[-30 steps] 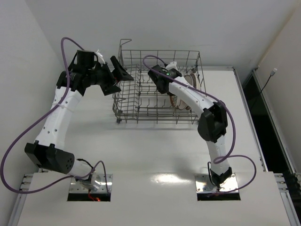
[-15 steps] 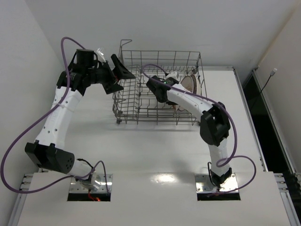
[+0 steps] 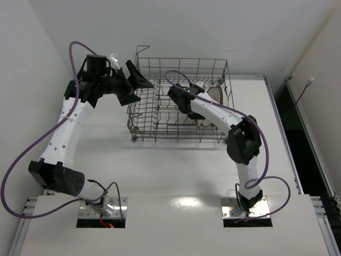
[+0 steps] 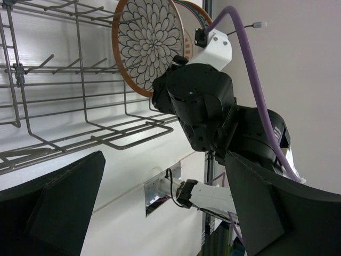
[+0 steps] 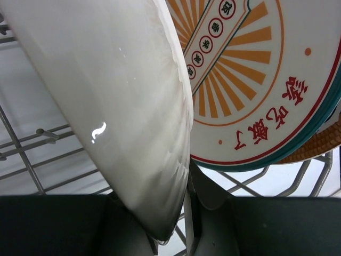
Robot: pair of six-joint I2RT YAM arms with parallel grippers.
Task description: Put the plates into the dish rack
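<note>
The grey wire dish rack (image 3: 160,109) stands at the back middle of the table. My right gripper (image 5: 184,213) is inside its right part, shut on the rim of a plate whose white underside (image 5: 117,106) fills the right wrist view. The left wrist view shows this as a petal lattice plate (image 4: 149,45), upright among the tines. The sunburst plate (image 5: 256,80) stands just behind it, and the brown edge of a third plate (image 5: 319,144) shows beyond that. The standing plates (image 3: 217,95) are at the rack's right end. My left gripper (image 3: 136,85) is open and empty at the rack's left side.
The rack's tall wire sides (image 3: 139,64) and upright tines (image 4: 48,66) surround my right wrist (image 4: 200,101). The rack's left tine rows hold nothing. White walls close the back and left. The table's right edge (image 3: 279,122) drops to a dark gap.
My right arm has shifted the held plate a little down and towards the front within the rack's right end. My left gripper has stayed in place, still open.
</note>
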